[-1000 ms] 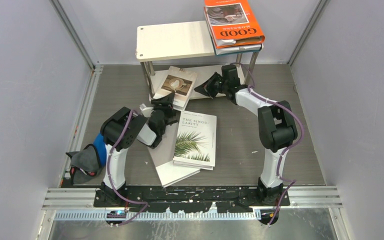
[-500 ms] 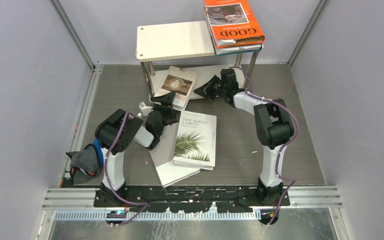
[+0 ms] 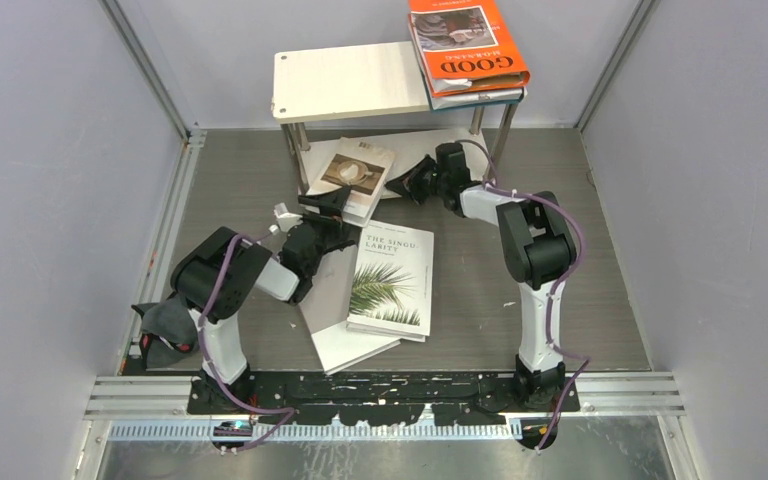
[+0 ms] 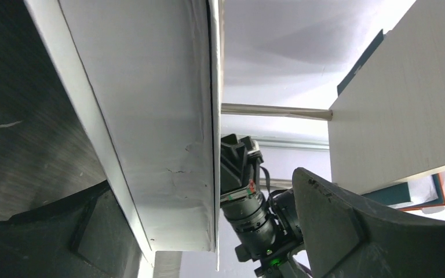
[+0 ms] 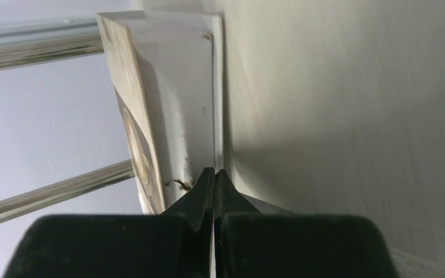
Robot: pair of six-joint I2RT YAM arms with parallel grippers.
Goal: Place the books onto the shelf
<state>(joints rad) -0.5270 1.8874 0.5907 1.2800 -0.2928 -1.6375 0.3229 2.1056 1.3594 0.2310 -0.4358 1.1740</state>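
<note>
The shelf (image 3: 350,82) stands at the back, with the orange "GOOD" book (image 3: 468,42) stacked on a teal book (image 3: 482,98) on its top board. A beige cup-photo book (image 3: 352,172) lies tilted, half on the lower board. My left gripper (image 3: 312,212) is open, its jaws astride that book's near corner (image 4: 150,127). My right gripper (image 3: 412,182) is shut and empty, its tips (image 5: 214,174) against the book's right edge (image 5: 150,116) where it meets the lower board (image 5: 336,104). The palm-leaf book (image 3: 392,280) lies on a grey-white book (image 3: 345,340) on the table.
A dark grey cloth (image 3: 165,322) lies at the left edge beside the left arm's elbow. Silver shelf legs (image 3: 300,150) flank the lower tier. Grey walls enclose the table on three sides.
My left gripper has opened wide at the beige book's corner and its elbow has swung lower and to the left. The right gripper has moved lower, still shut.
</note>
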